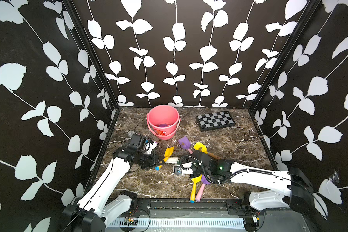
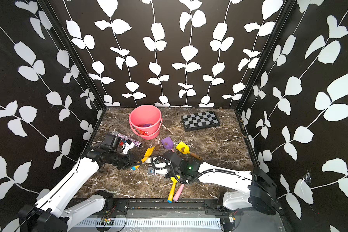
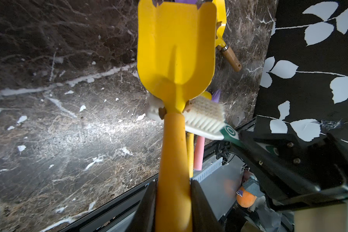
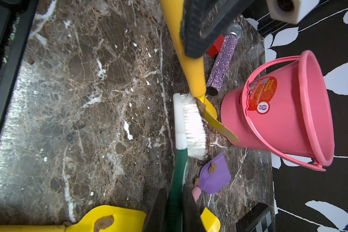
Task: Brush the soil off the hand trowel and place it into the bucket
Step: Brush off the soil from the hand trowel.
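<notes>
Remotely, I see my left tool (image 3: pixel 172 180) clamped on the orange-yellow handle of the yellow trowel (image 3: pixel 176 50). Its blade points toward the bucket (image 1: pixel 173 128), which stands upright near the back of the marble tabletop (image 1: pixel 239 144). Brown soil (image 3: pixel 162 112) clings at the blade's neck, where the white bristles of the brush (image 4: pixel 193 126) press against it. My right tool (image 4: pixel 175 189) has its jaws closed on the brush's green handle. Further right lie a purple trowel (image 1: pixel 186 140) and a wooden-handled yellow trowel (image 1: pixel 198 145), each with soil on its blade. A chessboard (image 1: pixel 215 120) sits at the back right.
</notes>
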